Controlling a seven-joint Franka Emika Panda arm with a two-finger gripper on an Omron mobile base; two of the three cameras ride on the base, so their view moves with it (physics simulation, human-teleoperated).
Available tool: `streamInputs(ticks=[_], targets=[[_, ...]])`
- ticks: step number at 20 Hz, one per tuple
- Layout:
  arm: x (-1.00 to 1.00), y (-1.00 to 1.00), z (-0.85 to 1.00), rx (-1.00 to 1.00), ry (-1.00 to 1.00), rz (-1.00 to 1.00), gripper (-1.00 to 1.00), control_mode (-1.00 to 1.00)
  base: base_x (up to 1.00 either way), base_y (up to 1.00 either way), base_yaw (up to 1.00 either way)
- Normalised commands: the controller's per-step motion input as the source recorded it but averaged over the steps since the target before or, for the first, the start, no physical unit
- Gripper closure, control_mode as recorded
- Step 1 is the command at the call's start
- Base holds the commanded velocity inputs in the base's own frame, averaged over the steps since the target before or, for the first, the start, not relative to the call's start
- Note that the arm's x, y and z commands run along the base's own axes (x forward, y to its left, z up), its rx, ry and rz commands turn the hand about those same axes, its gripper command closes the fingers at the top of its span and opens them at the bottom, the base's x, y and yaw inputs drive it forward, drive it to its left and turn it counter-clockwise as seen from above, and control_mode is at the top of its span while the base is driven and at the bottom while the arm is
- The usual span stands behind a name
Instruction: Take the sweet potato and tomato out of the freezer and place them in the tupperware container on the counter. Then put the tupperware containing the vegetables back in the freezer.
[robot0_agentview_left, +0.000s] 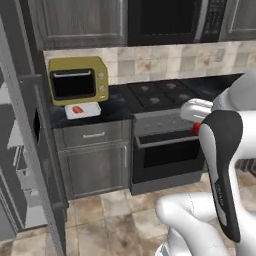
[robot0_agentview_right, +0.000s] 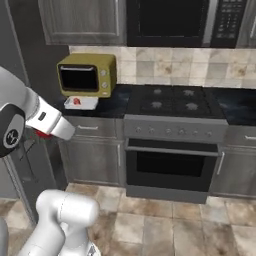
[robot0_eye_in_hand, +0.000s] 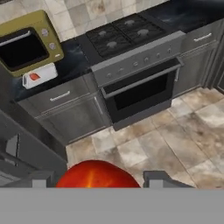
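My gripper (robot0_eye_in_hand: 98, 180) is shut on the tomato (robot0_eye_in_hand: 96, 174), a round red ball held between the two dark fingertips and hanging over the tiled floor. A sliver of the tomato (robot0_agentview_left: 196, 128) shows red at the hand, in front of the oven. The white tupperware container (robot0_agentview_left: 94, 107) lies on the black counter (robot0_agentview_left: 116, 104) before the yellow microwave, and the orange-red sweet potato (robot0_agentview_left: 77, 109) rests inside it. The freezer (robot0_agentview_left: 17, 165) stands at the far left with its door (robot0_agentview_left: 46, 150) swung open, pale shelves showing.
A mustard-yellow microwave (robot0_agentview_left: 78, 79) sits just behind the tray. A stove with oven (robot0_agentview_left: 162, 145) stands to the right of the counter section, with grey drawers (robot0_agentview_left: 92, 134) below the counter. Dark cabinets and a built-in microwave hang overhead.
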Motion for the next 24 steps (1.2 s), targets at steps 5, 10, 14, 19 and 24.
streamInputs(ticks=[5,10,14,19,24], targets=[[0.0,0.0,0.0,0.0,0.0,0.0,1.0,1.0,1.0,-0.54,0.17],[0.0,0.0,0.0,0.0,0.0,0.0,1.0,1.0,0.74,-0.08,0.25],[0.0,0.0,0.0,0.0,0.0,0.0,1.0,1.0,0.45,0.0,0.3],[0.0,0.0,0.0,0.0,0.0,0.0,1.0,1.0,0.15,0.0,0.33],[0.0,0.0,0.0,0.0,0.0,0.0,1.0,1.0,0.3,0.0,0.33]])
